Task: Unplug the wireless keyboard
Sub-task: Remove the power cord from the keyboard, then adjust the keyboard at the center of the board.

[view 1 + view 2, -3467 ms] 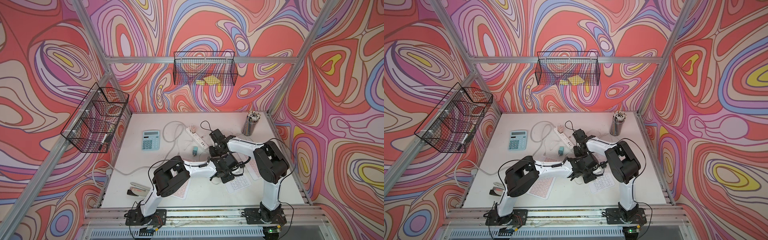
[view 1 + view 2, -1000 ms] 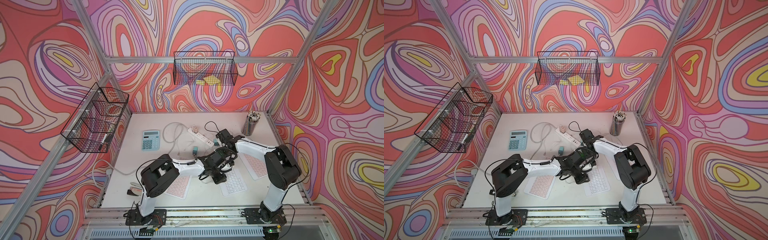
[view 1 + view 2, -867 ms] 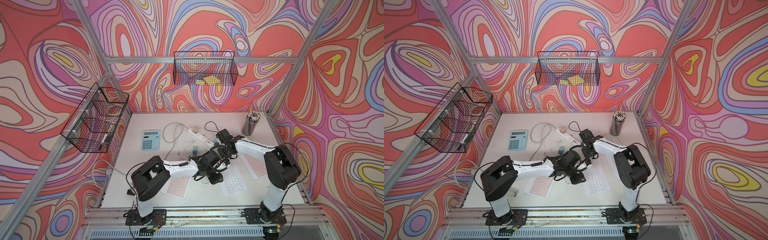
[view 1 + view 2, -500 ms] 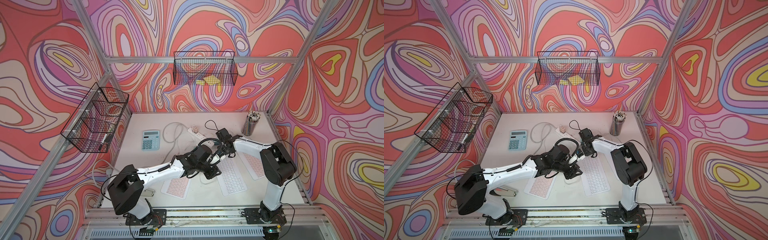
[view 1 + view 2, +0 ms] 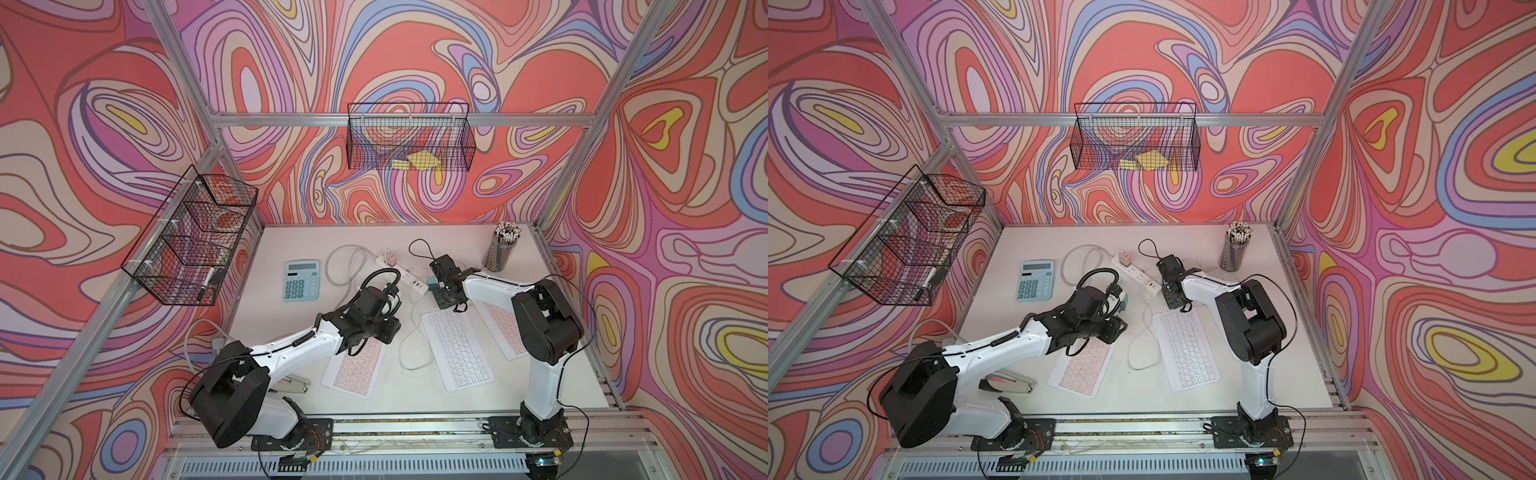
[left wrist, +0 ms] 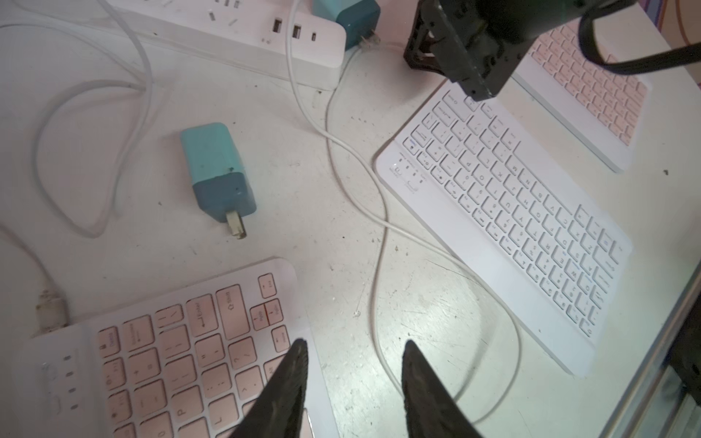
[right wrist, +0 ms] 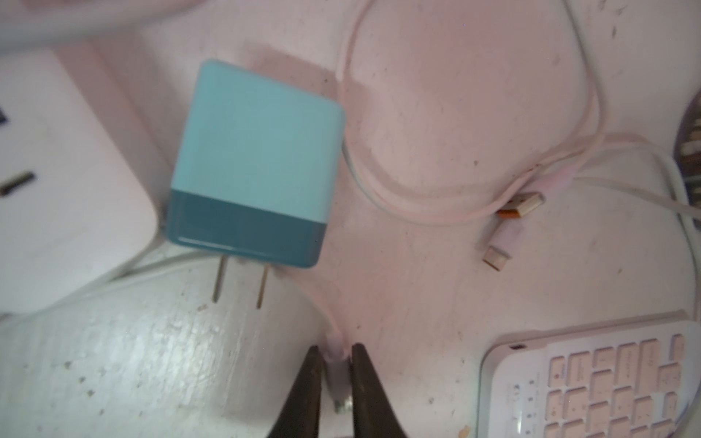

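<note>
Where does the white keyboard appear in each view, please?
Top view: white keyboard mid-table, between the pink keyboards.
Top view: the same place.
Left wrist: between the white cable and a pink keyboard.
Right wrist: not in it; the keyboard corner there is pink.
Landmark: the strip, in all four views.

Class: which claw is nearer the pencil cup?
Right. The right claw is at the white keyboard's far end, near the pencil cup; the left claw, farther, at a pink keyboard's corner.
</note>
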